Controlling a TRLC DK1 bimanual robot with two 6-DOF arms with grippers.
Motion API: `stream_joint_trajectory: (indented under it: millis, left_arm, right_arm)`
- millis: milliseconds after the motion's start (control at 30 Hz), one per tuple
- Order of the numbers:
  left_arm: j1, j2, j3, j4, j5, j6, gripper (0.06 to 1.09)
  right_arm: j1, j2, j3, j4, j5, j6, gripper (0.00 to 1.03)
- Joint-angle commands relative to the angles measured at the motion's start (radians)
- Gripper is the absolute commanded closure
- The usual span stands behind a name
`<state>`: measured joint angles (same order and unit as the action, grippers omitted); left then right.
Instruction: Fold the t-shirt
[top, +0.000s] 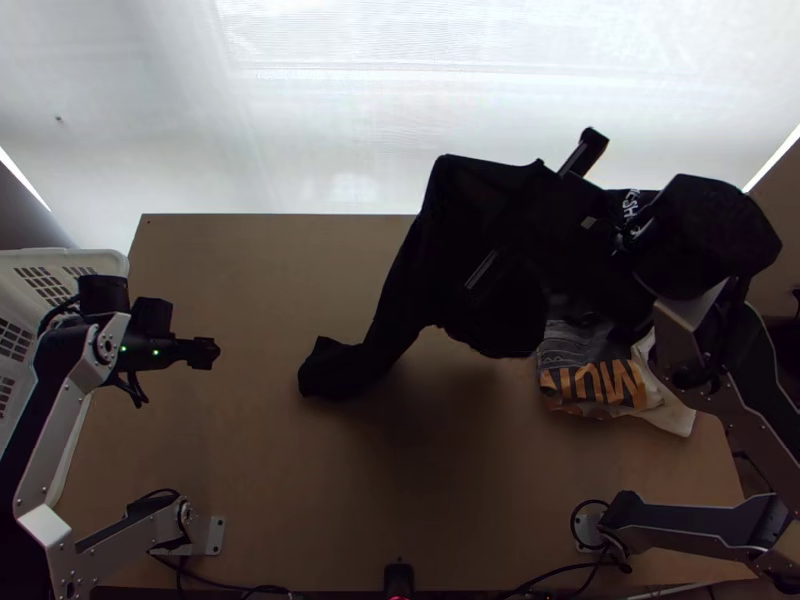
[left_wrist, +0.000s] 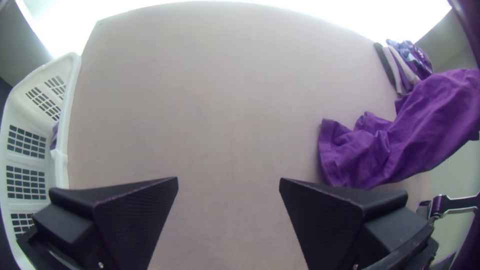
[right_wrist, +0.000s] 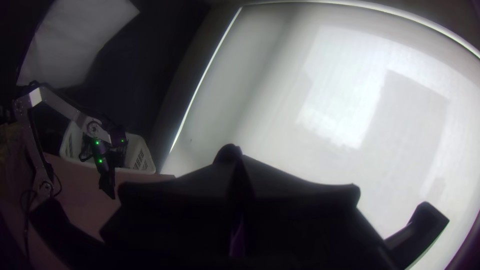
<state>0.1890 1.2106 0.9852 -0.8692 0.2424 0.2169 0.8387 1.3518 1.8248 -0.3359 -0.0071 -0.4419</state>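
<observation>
Over the tabletop (top: 250, 470), toward one o'clock, the shirt (top: 400, 290) hangs, its loose end trailing toward seven. The right fingers (right_wrist: 185, 187) clench it; the left fingers (left_wrist: 135, 215), at nine, are parted, empty. Best pinch that end, then tension gently before lowering.

The left arm (top: 68, 422), silver-grey links with black joints, stands bent up the top view's left edge, its black wide-fingered gripper (top: 205, 352) turned inward toward the middle; in the left wrist view, that gripper's (left_wrist: 228, 183) flat fingers stand wide apart. The matching right arm (top: 690, 520) is bent up the right side, its black gripper (top: 584, 152) raised and turned inward; in the right wrist view, that gripper's (right_wrist: 234, 152) fingers are pressed together.
</observation>
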Motion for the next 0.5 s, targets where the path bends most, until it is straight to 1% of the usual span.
stream_joint_trajectory:
  millis: [0,67,233,333,467]
  left_arm:
    - [-0.131,0.003,-0.086,0.001,-0.002,0.013,0.10]
    - [-0.172,0.010,-0.112,-0.011,0.000,0.016,0.10]
    - [-0.301,0.026,-0.134,-0.114,0.001,0.038,0.10]
    - [-0.355,-0.023,-0.177,-0.060,0.001,0.053,0.10]
    - [-0.378,-0.013,-0.180,0.016,0.003,0.010,0.10]
  right_arm:
    - [0.022,0.020,0.024,-0.031,0.032,-0.014,1.00]
    - [0.019,0.021,0.024,-0.035,0.038,-0.023,1.00]
    - [0.019,0.029,0.021,-0.061,0.056,-0.032,1.00]
    - [0.017,0.036,0.010,-0.061,0.075,-0.032,1.00]
    - [0.016,0.043,-0.007,-0.061,0.098,-0.032,1.00]
